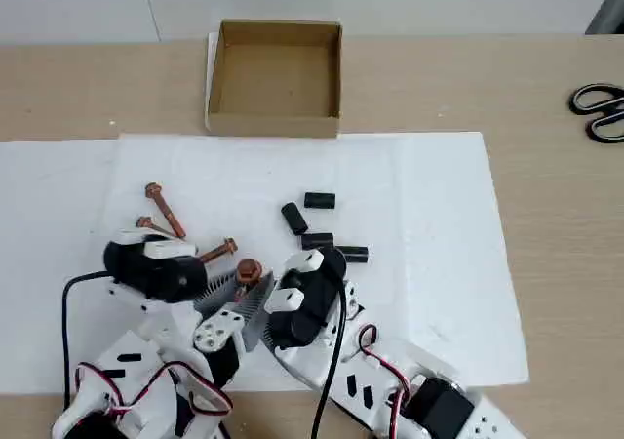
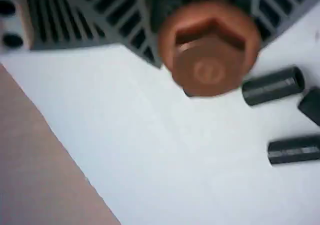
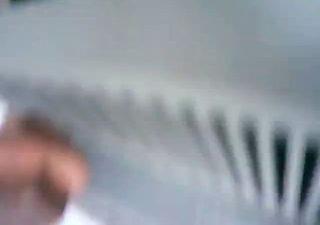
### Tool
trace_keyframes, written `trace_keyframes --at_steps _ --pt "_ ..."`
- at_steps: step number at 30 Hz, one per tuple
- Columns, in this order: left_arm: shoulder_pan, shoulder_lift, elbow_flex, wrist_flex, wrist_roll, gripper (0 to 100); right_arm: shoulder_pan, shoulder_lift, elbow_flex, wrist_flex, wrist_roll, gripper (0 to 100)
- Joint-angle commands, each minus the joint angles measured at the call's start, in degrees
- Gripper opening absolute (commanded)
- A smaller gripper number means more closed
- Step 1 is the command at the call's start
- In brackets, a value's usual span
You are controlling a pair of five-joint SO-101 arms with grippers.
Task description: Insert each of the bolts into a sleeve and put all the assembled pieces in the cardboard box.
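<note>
One stiff, smooth copper bolt (image 2: 207, 50) is clenched in the left gripper (image 1: 242, 288), best held by its shank; the right gripper (image 1: 265, 302) I cannot tell.

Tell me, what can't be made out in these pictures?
- Right wrist view: a coppery blob beside grey ribs, too blurred to identify.
- Left wrist view: the bolt faces the camera head-on, so its head hides its shank.
- High view: the scissors are cut off by the picture's edge.
- High view: one loose bolt lies partly under an arm.
</note>
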Motion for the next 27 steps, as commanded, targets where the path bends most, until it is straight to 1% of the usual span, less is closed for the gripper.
trace_keyframes --at_steps 1,4,12,15,17,23,25,27 --pt "-1.93 0.18 -1.8 -2.73 -3.08 10 -0.04 -0.57 -0.26 -1.89 0.26 0.4" --pt "-3.25 0.18 -1.8 -2.81 -3.78 10 -0.04 -0.57 -0.26 -1.89 0.26 0.4" --pt "-2.73 0.18 -1.36 -1.93 -3.6 10 -0.04 -0.57 0.35 -1.89 0.26 0.4" --pt "0.53 0.18 -1.36 0.79 -3.43 10 -0.04 -0.57 0.35 -1.89 0.26 0.4" --pt "2.11 0.18 -1.63 1.93 -1.76 10 -0.04 -0.57 0.35 -1.89 0.26 0.4" --pt "2.64 0.18 -1.1 2.2 -2.2 9 -0.04 -0.57 0.35 -1.89 0.26 0.4" --pt "2.64 0.18 -0.13 2.99 -3.34 7 -0.04 -0.57 0.35 -1.89 0.26 0.4" --pt "2.64 0.18 0.75 4.66 -4.66 2 -0.04 -0.57 0.09 -1.89 0.26 0.4"
